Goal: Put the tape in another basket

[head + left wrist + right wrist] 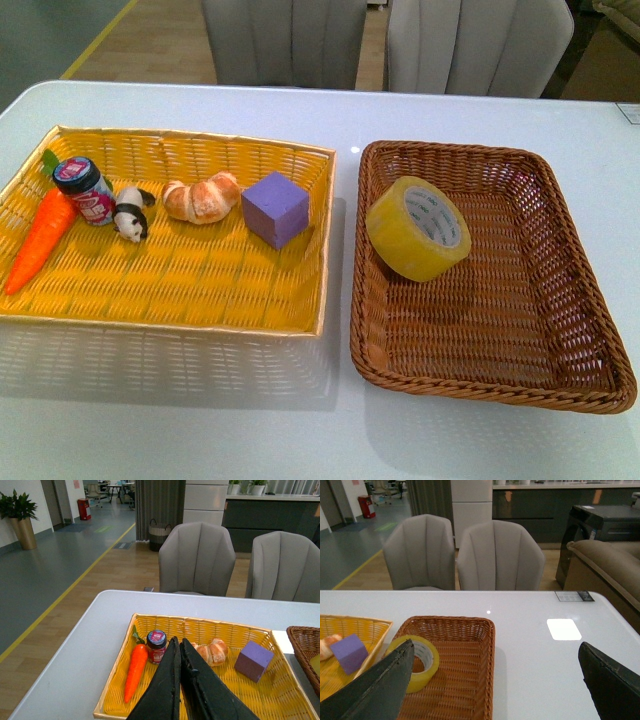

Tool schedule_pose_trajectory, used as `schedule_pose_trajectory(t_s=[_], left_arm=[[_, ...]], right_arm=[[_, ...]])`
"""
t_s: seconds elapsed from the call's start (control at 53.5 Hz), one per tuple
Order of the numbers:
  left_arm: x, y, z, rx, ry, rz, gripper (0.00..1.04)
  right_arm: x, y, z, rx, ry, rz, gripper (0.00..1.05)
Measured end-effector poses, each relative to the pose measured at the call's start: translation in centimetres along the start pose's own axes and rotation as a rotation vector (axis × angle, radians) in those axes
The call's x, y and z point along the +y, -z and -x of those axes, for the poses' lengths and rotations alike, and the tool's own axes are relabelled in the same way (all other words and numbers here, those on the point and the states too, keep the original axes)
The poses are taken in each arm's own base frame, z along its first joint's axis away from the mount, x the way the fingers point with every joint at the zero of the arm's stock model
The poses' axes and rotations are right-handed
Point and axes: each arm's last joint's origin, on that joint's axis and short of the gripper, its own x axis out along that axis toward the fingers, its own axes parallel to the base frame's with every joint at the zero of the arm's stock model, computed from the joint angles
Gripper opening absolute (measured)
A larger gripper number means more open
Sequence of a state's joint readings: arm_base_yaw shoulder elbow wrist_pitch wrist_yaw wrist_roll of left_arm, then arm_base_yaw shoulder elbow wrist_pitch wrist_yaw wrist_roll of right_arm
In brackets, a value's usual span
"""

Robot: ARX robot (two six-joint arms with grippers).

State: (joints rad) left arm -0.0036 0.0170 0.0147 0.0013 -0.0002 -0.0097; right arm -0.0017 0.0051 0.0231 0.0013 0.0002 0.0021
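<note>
front: i see the tape point(419, 228) tilted against the left wall of the brown basket point(560, 385); purple cube point(274, 208) in the yellow tray point(160, 323).
left wrist: left gripper point(179, 647) pinched together, holding nothing, above the yellow tray.
right wrist: right gripper point(495, 680) spread wide over the basket, tape beside one finger.

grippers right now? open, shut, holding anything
left gripper: shut, holding nothing
right gripper: open wide, empty, tape lies in the basket
</note>
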Motion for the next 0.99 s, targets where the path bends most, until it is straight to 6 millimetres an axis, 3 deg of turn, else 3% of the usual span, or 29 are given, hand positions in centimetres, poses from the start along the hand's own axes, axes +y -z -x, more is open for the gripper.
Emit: schedule_pose_trajectory(t_s=[0.15,0.673,0.991], left_arm=[[0.0,0.0,0.01,0.0,0.0,0.0,0.05],[0.0,0.0,0.01,0.0,0.0,0.0,0.97],[0.0,0.0,0.01,0.0,0.0,-0.002,0.96]], right_arm=[[0.0,0.0,0.0,0.0,0.0,0.0,0.96],[0.0,0.0,0.0,0.0,0.0,0.0,0.96],[0.0,0.0,0.0,0.0,0.0,0.0,0.96]])
